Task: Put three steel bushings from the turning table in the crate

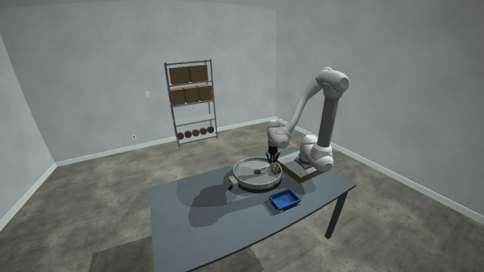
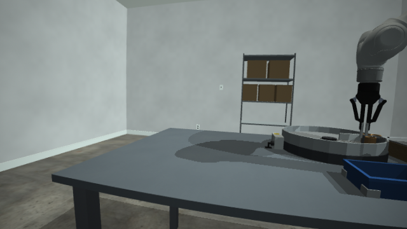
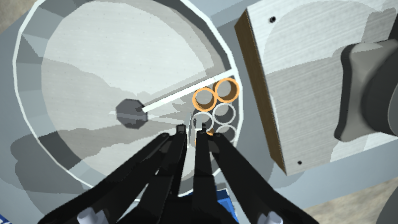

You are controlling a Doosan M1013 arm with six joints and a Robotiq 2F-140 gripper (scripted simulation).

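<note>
Below the gripper, a grey table (image 1: 212, 211) (image 2: 203, 172) is spanned by shadows, while the gripper is carried from above by a white and grey arm (image 1: 329, 121) (image 2: 370, 51). Well apart from the gripper, a metal shelf rack (image 1: 215, 113) (image 2: 269, 57) is stacked with brown boxes. Directly under the gripper, the round turning table (image 1: 257, 183) (image 2: 334, 149) (image 3: 27, 50) is seen, its dark hub (image 1: 257, 171) (image 2: 329, 138) (image 3: 131, 114) set to one side of the fingertips. The blue crate (image 1: 285, 207) (image 2: 356, 178) (image 3: 226, 205) is placed outside the turning table's rim, lower than the gripper and apart from it. The black gripper (image 1: 272, 162) (image 2: 364, 140) (image 3: 194, 119) is lowered inside that rim, its slim tips drawn close together, the wall of a steel bushing (image 3: 205, 112) apparently pinched between them. Just beside the tips, more steel bushings (image 3: 223, 104) are clustered, partly hidden by the fingers. Two orange bushings (image 3: 204, 90) are packed near the gripper, between the steel ones and a pale divider (image 3: 190, 90); more orange is glimpsed behind a finger.
</note>
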